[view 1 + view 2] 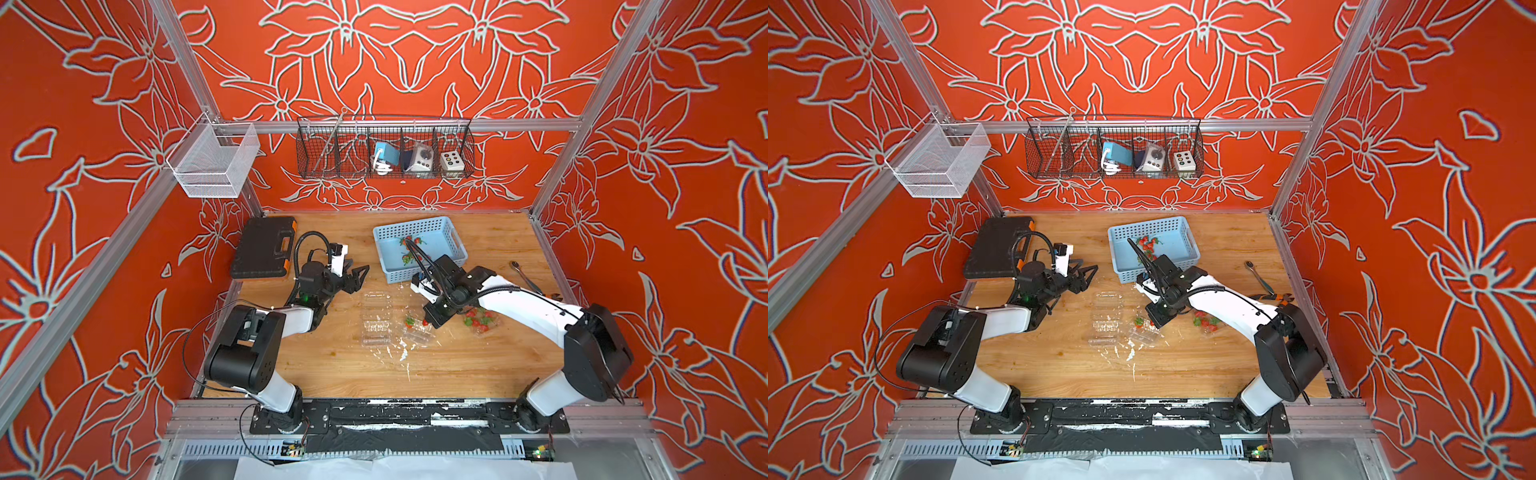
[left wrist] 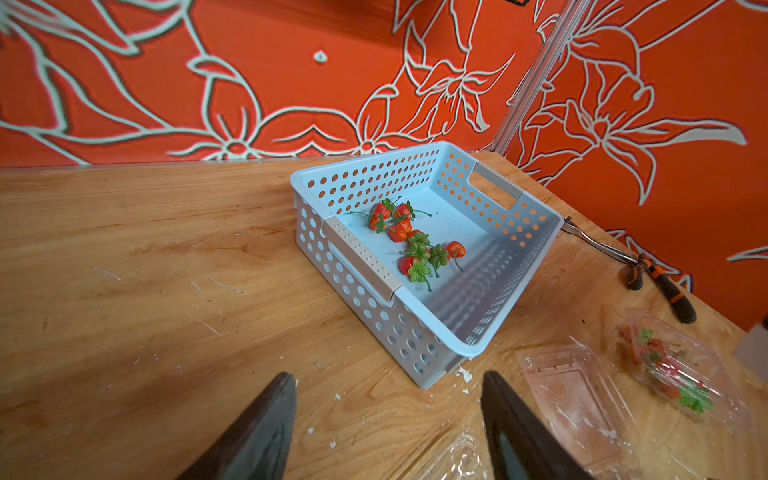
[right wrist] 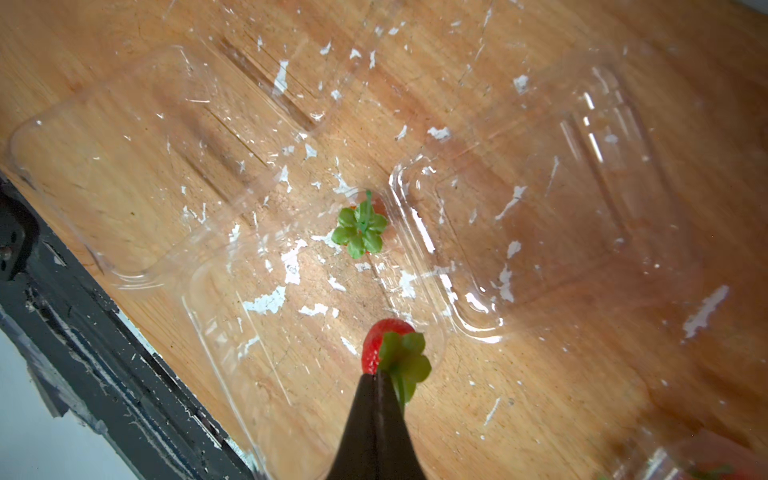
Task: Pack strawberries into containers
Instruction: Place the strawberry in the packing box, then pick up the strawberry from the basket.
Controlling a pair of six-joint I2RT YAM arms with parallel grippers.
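Strawberry (image 3: pixel 372 341) pinched at right hand (image 3: pixel 376 375) tips, over open container (image 3: pixel 232 332)

A bright red strawberry (image 3: pixel 372 345) with a green leafy cap sat at the tips of the black right gripper (image 3: pixel 376 374). Beyond the jaws, a clear, glinting container (image 3: pixel 266 353) lay over the honey-brown, wood-grained table (image 3: pixel 519 395), flecked white.
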